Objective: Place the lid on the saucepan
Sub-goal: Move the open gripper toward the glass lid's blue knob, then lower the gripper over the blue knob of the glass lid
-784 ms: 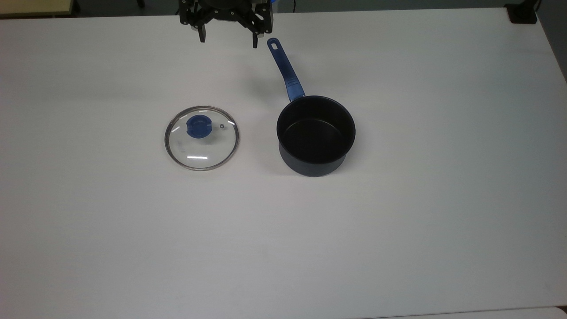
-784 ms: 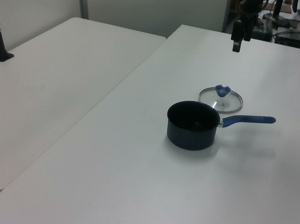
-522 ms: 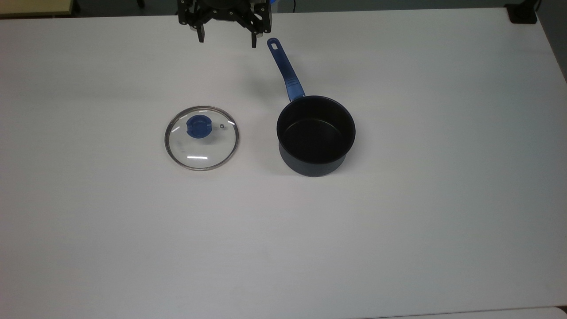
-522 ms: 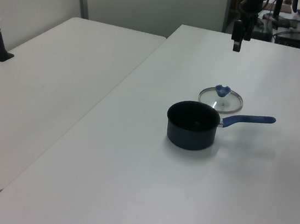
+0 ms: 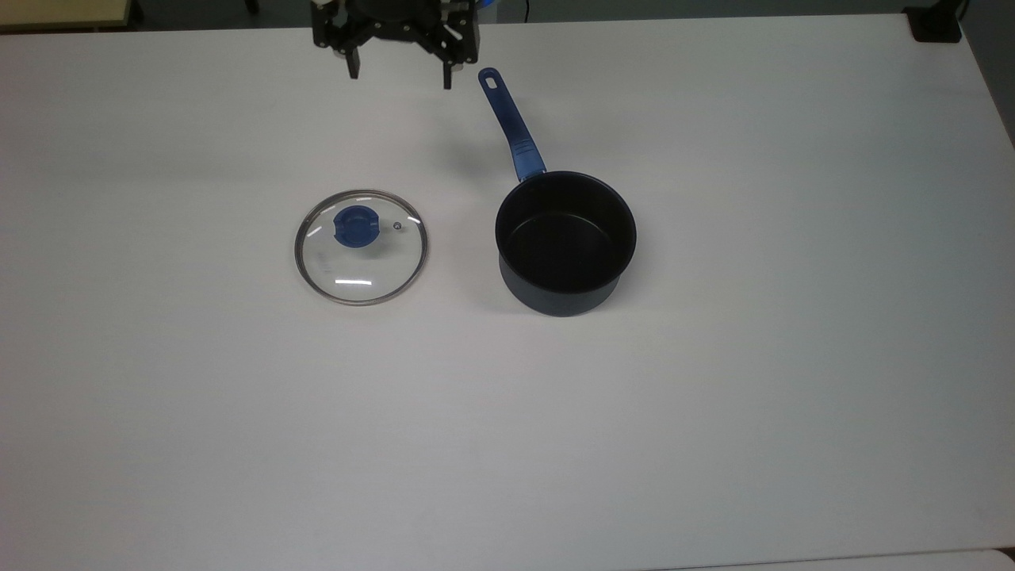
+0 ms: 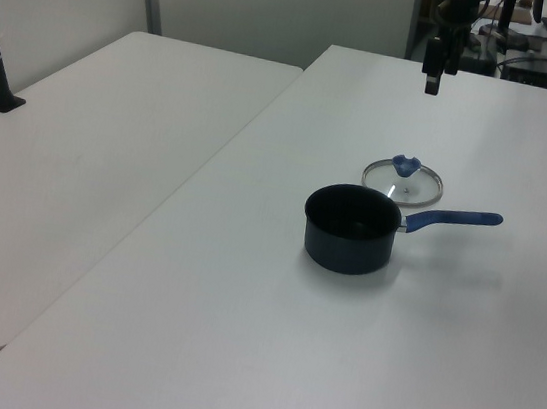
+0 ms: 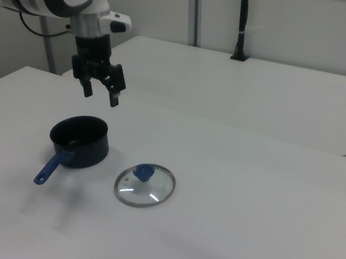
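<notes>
Since the lid (image 5: 361,246) lies flat on the white worktop (image 5: 714,396), knob (image 5: 354,226) up, nothing of the task looks done yet. It rests just beside the pan (image 5: 564,242), to the top view's left of it, the two apart and not touching. The pan stands upright and empty, its blue handle (image 5: 509,123) reaching toward the far edge of the top view.

High over the worktop hangs the gripper (image 5: 397,74), near the top edge of the top view, beyond the lid and just to the top view's left of the handle's end. Its fingers (image 7: 114,100) are spread wide with nothing between them, pointing down. In the right view the gripper (image 7: 101,94) hovers above and behind the pan (image 7: 80,141), well clear of the lid (image 7: 145,185).

All of the work seems still to come: bring the gripper over the lid, lower it, close on the knob, lift, carry it across to the pan and set it down on the rim. I judge this to be the approach, at its very start.
</notes>
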Controlling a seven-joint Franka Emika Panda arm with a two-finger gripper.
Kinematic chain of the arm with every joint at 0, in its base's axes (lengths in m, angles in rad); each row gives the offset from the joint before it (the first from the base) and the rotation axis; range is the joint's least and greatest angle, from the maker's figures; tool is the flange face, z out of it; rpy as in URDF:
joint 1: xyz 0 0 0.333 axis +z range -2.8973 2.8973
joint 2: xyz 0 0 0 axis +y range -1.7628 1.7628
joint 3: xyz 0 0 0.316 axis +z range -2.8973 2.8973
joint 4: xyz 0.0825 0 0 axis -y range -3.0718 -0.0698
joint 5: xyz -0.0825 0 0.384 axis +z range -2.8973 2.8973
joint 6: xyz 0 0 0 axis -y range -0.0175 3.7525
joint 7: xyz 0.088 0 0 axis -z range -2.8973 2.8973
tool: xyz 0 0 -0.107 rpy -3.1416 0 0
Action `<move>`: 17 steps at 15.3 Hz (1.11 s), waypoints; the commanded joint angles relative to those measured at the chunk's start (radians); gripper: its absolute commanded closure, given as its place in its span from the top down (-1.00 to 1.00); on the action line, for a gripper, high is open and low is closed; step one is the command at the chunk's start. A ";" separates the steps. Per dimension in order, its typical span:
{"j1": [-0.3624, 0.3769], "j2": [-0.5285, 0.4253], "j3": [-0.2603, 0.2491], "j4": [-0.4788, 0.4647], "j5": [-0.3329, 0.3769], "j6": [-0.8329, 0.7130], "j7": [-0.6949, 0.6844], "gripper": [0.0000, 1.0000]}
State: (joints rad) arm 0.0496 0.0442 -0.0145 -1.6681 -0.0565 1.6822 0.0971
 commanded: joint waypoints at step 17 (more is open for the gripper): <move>-0.129 0.250 -0.007 -0.160 -0.052 0.384 -0.255 1.00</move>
State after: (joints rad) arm -0.0677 0.2973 -0.0161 -1.7994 -0.0983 2.0114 -0.1360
